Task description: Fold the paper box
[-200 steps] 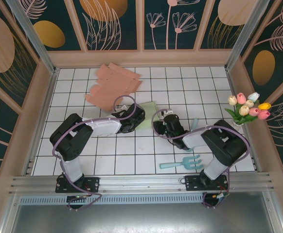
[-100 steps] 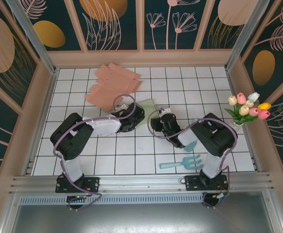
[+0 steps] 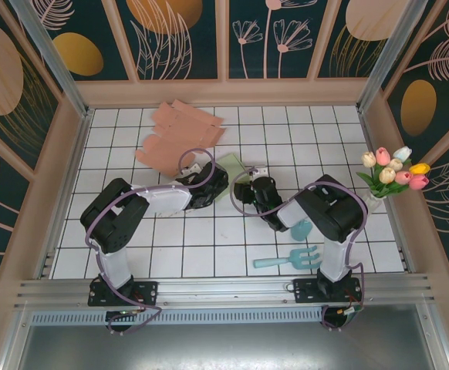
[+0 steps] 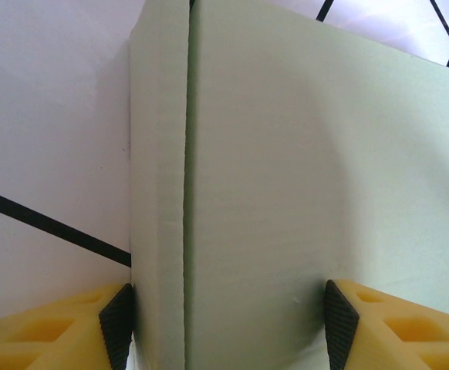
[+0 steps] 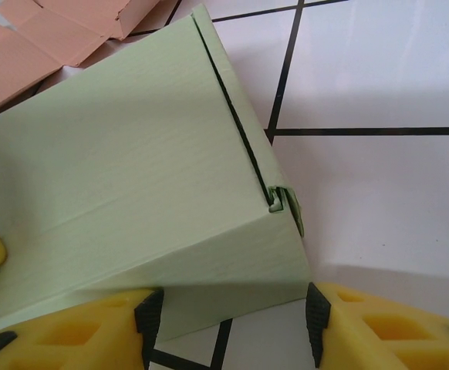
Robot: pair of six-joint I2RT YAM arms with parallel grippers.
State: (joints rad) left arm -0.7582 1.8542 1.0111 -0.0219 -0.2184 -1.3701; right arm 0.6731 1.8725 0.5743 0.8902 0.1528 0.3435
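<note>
Top external: the pale green paper box lies on the white tiled table, between the left gripper and the right gripper. Flat pink card blanks lie further back, unfolded.

Left wrist: the jaws stand parted. The box's matt, faintly ribbed face runs past the right pad, and a narrow side panel meets it at a straight crease. The pads clamp the box between them.

Right wrist: the box's near end sits between the parted pads; whether they bear on it cannot be told. The body reads as a closed cuboid. One small tab stands proud at the corner of a dark seam.

Judgement: folding is largely done; seating that tab remains.
</note>
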